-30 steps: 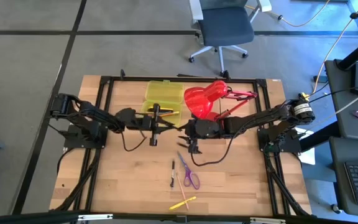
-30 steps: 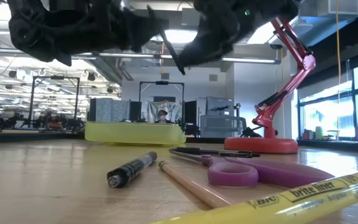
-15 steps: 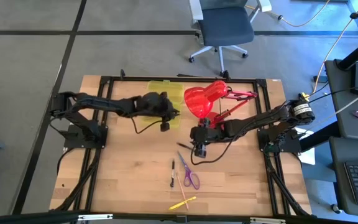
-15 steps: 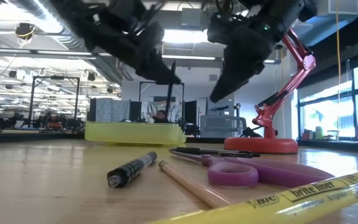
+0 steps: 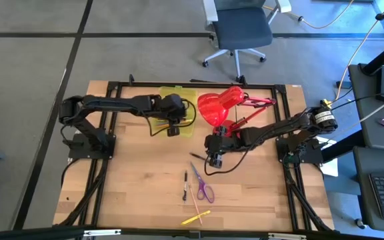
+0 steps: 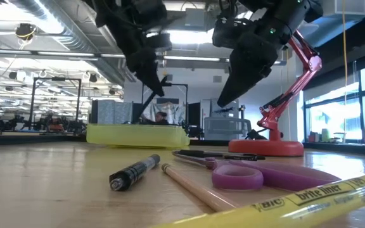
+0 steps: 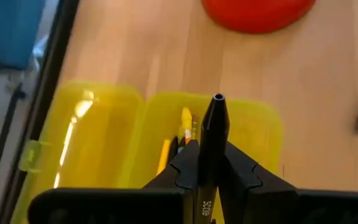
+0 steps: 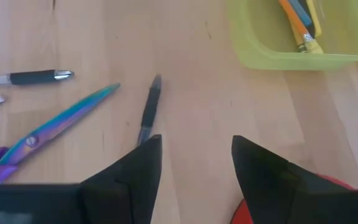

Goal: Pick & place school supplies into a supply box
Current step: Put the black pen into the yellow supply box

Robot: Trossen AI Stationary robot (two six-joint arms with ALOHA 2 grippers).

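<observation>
Left gripper [image 7: 207, 163] hangs over the open yellow-green supply box [image 5: 187, 127], clamped on a black marker [image 7: 212, 134]. Right gripper [image 8: 194, 155], fingers apart, hovers above a black pen [image 8: 148, 109] on the bench [image 5: 139, 187], beside the purple-handled scissors [image 5: 203, 185].

Left gripper [image 5: 173, 127] with black marker [image 7: 214, 134] now over supply box [image 5: 182, 131]

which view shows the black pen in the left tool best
The left wrist view: the black pen stands clamped in the left tool, over the supply box. The high view hides it under the arm; the low view gives a dark silhouette; the right wrist view misses it.
</observation>
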